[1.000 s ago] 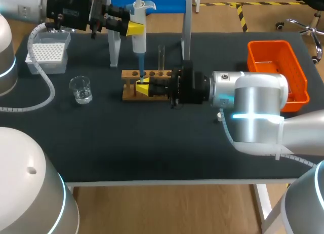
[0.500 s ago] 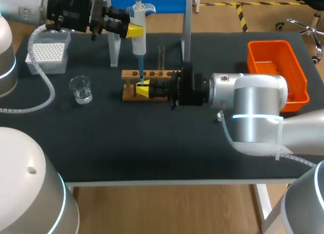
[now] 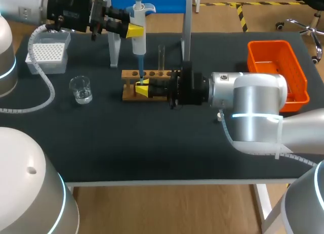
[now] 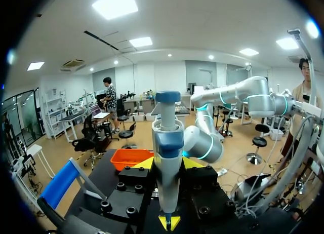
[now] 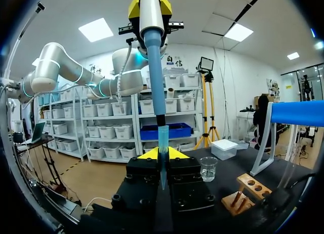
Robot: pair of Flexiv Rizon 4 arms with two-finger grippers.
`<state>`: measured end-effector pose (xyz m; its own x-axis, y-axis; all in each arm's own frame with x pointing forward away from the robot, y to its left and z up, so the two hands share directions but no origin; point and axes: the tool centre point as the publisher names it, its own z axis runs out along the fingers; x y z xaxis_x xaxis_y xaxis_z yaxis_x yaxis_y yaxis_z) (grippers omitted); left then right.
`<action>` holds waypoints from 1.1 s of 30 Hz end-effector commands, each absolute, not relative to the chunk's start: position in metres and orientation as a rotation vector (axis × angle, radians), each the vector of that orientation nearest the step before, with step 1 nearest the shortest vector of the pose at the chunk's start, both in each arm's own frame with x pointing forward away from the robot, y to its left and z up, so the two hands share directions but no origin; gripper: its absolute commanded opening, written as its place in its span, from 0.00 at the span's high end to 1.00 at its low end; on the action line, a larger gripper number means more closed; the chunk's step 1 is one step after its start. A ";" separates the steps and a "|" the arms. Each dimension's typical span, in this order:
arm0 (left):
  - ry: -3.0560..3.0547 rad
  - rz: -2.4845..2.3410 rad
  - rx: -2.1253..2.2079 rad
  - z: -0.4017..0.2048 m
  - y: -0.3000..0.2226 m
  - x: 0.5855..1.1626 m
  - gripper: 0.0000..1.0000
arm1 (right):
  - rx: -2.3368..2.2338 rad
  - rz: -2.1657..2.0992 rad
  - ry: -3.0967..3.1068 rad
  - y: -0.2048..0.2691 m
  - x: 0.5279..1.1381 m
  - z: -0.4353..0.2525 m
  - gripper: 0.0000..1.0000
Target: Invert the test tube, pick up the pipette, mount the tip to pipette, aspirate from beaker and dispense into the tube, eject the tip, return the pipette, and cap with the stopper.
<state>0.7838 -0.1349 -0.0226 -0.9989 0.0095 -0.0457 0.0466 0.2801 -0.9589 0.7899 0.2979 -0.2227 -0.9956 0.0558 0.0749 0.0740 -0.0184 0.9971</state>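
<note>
My left gripper [image 3: 132, 30] is shut on the white and blue pipette [image 3: 138, 34] and holds it upright above the wooden rack [image 3: 132, 92]. The pipette's blue tip [image 3: 141, 76] points straight down to my right gripper [image 3: 143, 88]. That gripper sits low over the rack, shut on a thin clear pipette tip that is hard to make out. In the right wrist view the tip [image 5: 163, 158] runs down between the yellow fingers of the right gripper [image 5: 162, 154]. In the left wrist view the pipette [image 4: 167, 148] stands between the fingers of the left gripper [image 4: 167, 165].
A glass beaker [image 3: 81, 89] stands left of the rack and a tip box [image 3: 47, 54] at the back left. A clear tube [image 3: 161, 56] stands upright in the rack. A blue-topped stand [image 3: 152, 1] is behind it, an orange bin [image 3: 277, 72] at the right. A small white piece [image 3: 219, 115] lies beside my right arm.
</note>
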 end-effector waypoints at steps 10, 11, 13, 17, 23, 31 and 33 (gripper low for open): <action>2.489 -1.865 0.056 -0.023 -0.134 0.784 1.00 | -0.122 -2.234 -2.220 0.296 0.790 -0.217 1.00; 2.489 -1.865 0.056 -0.023 -0.134 0.784 1.00 | -0.123 -2.232 -2.222 0.296 0.791 -0.218 1.00; 2.489 -1.865 0.056 -0.023 -0.134 0.784 1.00 | -0.115 -2.222 -2.236 0.296 0.790 -0.220 1.00; 2.489 -1.865 0.056 -0.023 -0.134 0.784 1.00 | -0.105 -2.214 -2.254 0.296 0.790 -0.224 1.00; 2.489 -1.865 0.056 -0.023 -0.134 0.784 1.00 | -0.105 -2.219 -2.257 0.294 0.791 -0.229 1.00; 2.489 -1.865 0.056 -0.023 -0.134 0.784 1.00 | -0.086 -2.228 -2.262 0.294 0.792 -0.229 1.00; 2.489 -1.865 0.056 -0.023 -0.134 0.784 1.00 | -0.085 -2.229 -2.262 0.294 0.793 -0.228 1.00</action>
<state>0.7838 -0.1349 -0.0229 -0.9989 0.0096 -0.0457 0.0465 0.2804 -0.9587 0.7922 0.2946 -0.2278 -0.9979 0.0631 0.0136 0.0146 0.0165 0.9998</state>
